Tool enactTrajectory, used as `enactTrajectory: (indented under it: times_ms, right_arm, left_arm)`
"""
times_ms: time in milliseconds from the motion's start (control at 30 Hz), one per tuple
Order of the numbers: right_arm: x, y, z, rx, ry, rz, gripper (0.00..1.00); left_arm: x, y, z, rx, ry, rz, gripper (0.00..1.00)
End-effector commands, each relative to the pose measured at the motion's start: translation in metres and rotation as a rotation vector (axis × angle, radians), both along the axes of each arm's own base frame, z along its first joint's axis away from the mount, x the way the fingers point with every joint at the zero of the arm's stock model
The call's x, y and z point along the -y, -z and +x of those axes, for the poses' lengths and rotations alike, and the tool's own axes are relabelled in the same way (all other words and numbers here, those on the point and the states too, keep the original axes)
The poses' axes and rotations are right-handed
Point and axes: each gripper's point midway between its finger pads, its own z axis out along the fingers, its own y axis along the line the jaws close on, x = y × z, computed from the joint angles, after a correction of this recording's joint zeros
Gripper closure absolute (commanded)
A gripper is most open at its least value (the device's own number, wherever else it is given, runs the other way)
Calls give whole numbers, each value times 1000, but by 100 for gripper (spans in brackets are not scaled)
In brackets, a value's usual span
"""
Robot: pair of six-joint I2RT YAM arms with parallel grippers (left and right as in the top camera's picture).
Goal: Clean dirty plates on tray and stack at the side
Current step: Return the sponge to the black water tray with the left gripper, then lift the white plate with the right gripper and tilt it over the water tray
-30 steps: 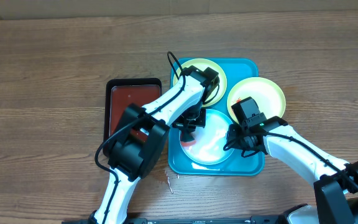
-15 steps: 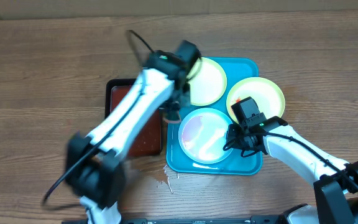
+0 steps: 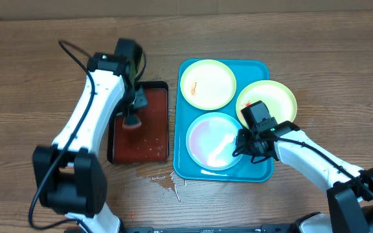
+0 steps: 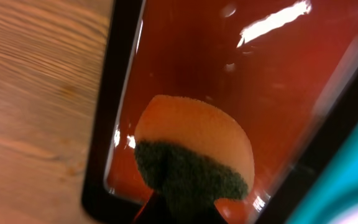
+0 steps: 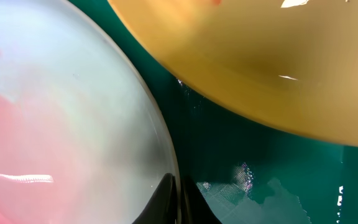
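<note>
My left gripper (image 3: 133,110) is closed on a sponge (image 4: 194,146), orange foam outward and green scouring pad (image 4: 182,180) toward the fingers. It hangs over the black-rimmed dark red tray (image 4: 185,56), whose floor shines wet; the fingers themselves barely show in the wrist view. My right gripper (image 3: 243,144) is drawn narrow on the right-hand rim of the near plate (image 3: 212,141), and its two dark tips meet over that edge in the wrist view. All three plates lie on the turquoise tray (image 3: 181,171). The near plate is whitish with a pinkish film. The far plate (image 3: 207,84) carries a small orange smear. The right-hand plate (image 3: 271,97) overhangs the tray's right rim and also carries a red-orange fleck near its edge. I judge the plates to be light, stiff moulded plastic, unlikely to break. Their surfaces look glossy and wet, so a pinch on the thin raised rim could slide. The rim is the only place a two-finger grip can close, best where it stands clear of a neighbouring plate. The near plate and the right-hand plate sit just beside each other, with only a narrow strip of wet tray between them. Water (image 3: 166,184) spots the wooden table (image 3: 44,65) in front of the trays. No brand, label or writing can be read on any item.
</note>
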Motion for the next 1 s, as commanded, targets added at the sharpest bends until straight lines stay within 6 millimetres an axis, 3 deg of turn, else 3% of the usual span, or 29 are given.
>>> enactTrajectory:
  times_ms: [0, 133, 267, 433, 533, 733, 900, 967]
  right_arm:
    - [9, 3, 0, 5, 8, -45, 96]
    - [8, 3, 1, 8, 7, -44, 96]
    - [7, -1, 3, 18, -46, -53, 96]
    - [5, -25, 8, -7, -75, -70, 96]
    - [-2, -56, 19, 4, -107, -68, 96]
    - [-20, -138, 45, 128, -278, -130, 96]
    - [-48, -194, 72, 338, -316, -170, 96]
    - [-66, -204, 79, 407, -335, -148, 96]
  left_arm:
    - [0, 45, -18, -103, 10, -64, 96]
    - [2, 50, -14, -82, 8, -89, 92]
    - [5, 34, -4, -59, 32, -102, 54]
    - [4, -5, 10, -23, 43, -104, 43]
    - [4, -36, 21, 32, 46, -109, 38]
    - [-8, -112, 41, 197, 18, -127, 10]
    - [-20, -174, 49, 334, -5, -230, 5]
    - [-21, -191, 48, 371, -2, -280, 5]
